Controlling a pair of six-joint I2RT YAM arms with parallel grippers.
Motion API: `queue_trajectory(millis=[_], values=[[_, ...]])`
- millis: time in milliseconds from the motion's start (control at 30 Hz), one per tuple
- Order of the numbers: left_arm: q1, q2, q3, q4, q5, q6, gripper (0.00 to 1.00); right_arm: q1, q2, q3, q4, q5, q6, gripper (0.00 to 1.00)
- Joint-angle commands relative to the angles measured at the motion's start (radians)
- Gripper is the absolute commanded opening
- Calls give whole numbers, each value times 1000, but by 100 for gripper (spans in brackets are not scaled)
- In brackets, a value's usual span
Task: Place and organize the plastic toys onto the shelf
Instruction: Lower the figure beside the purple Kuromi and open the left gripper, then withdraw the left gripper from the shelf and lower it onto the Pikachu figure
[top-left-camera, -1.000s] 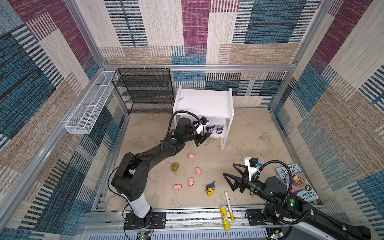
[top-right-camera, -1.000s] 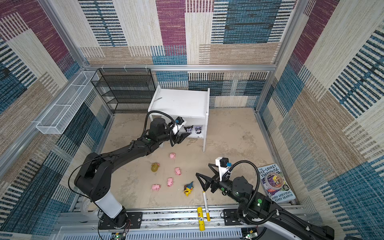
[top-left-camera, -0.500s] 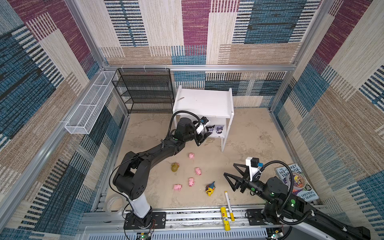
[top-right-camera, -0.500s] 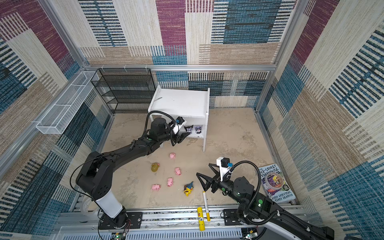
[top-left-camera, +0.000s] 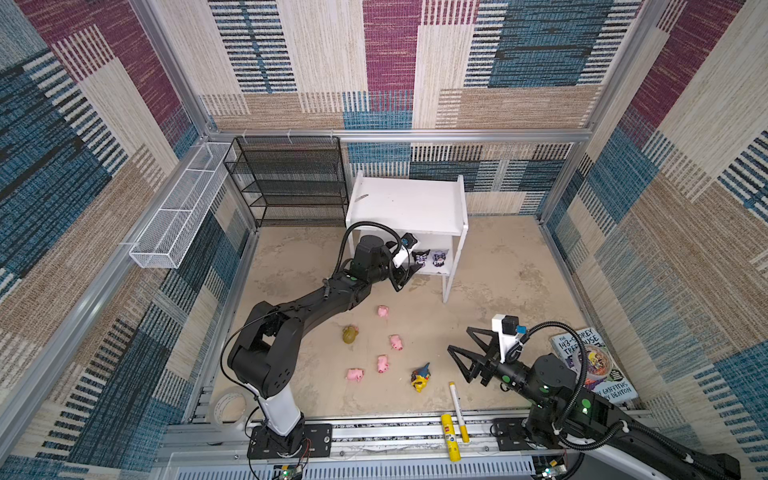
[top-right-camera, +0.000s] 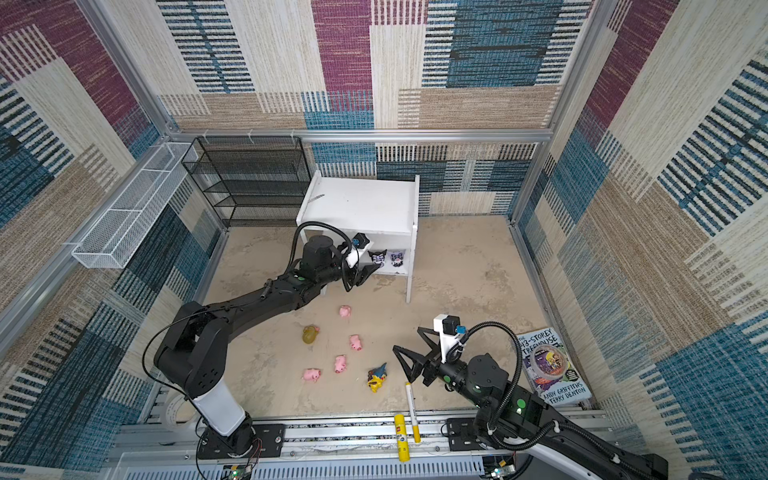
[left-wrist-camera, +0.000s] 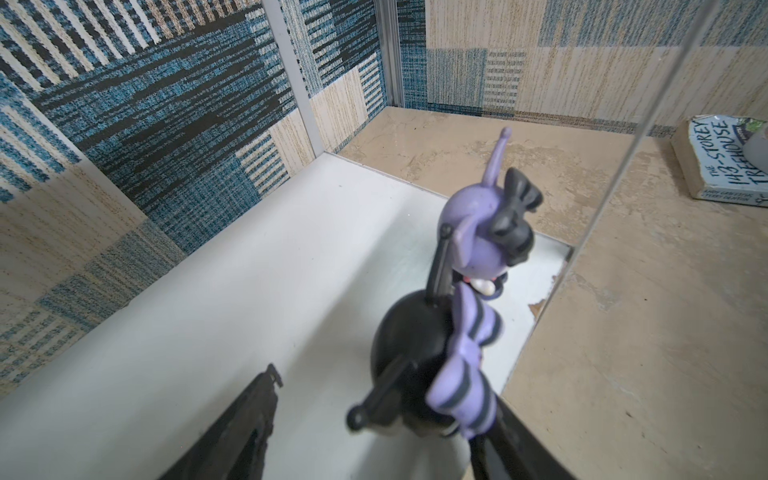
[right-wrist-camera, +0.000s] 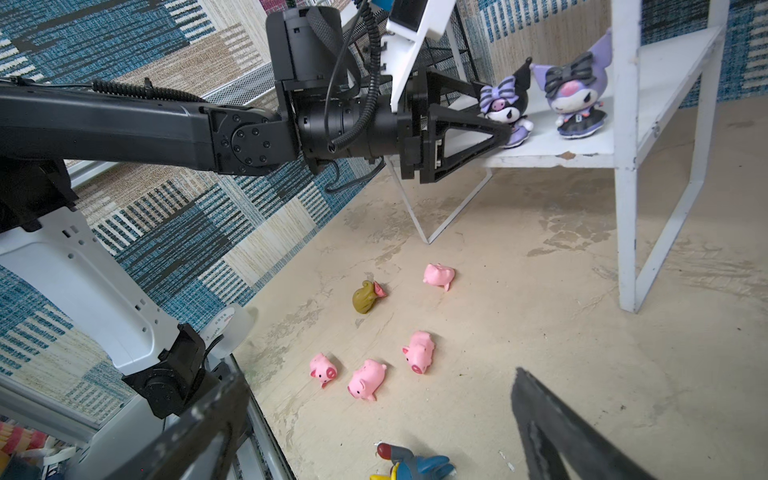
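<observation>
- Left tool (top-left-camera: 409, 278) at lower board of white two-tier board shelf (top-left-camera: 407, 203), centre of top view.
- Jaws parted around black-headed plastic figurine with purple striped bow (right-wrist-camera: 505, 106). One finger clear of it; other finger's contact not discernible.
- Purple-hooded twin figurine (right-wrist-camera: 575, 97) stood just beside, nearer frame right.
- Right tool (top-left-camera: 458, 338) spread wide, nothing held, over beige tabletop (top-left-camera: 498, 270).
- Lying on tabletop, lower centre: four pink plastic pigs (top-left-camera: 395, 343), yellow blue-hooded figure (top-left-camera: 419, 376), small olive-green figure.
- Risk on withdrawal: thin ear snagged by finger, figurine toppled onto twin or dragged off board's front edge.
</observation>
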Motion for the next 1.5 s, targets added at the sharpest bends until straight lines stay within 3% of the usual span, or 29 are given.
queue_trajectory(millis=[0, 400, 733, 900, 1100, 1300, 1467], values=[[3, 0, 8, 46, -28, -8, 72, 0, -1, -1, 21, -3, 3, 100], [2, -91, -58, 55, 2, -22, 75, 0, -2, -4, 28, -12, 8, 100], [-22, -334, -253, 32, -52, -118, 77, 0, 65, -3, 34, -11, 17, 100], [-98, -495, -361, -39, -162, -205, 77, 0, 204, -3, 33, -57, 63, 100], [-200, -686, -436, -259, -320, -312, 77, -1, 382, -3, -14, -152, 166, 98], [-214, -879, -523, -445, -334, -426, 80, 3, 428, -33, -7, -306, 203, 97], [-306, -922, -615, -453, -301, -485, 77, 1, 403, -35, -49, -272, 222, 97]])
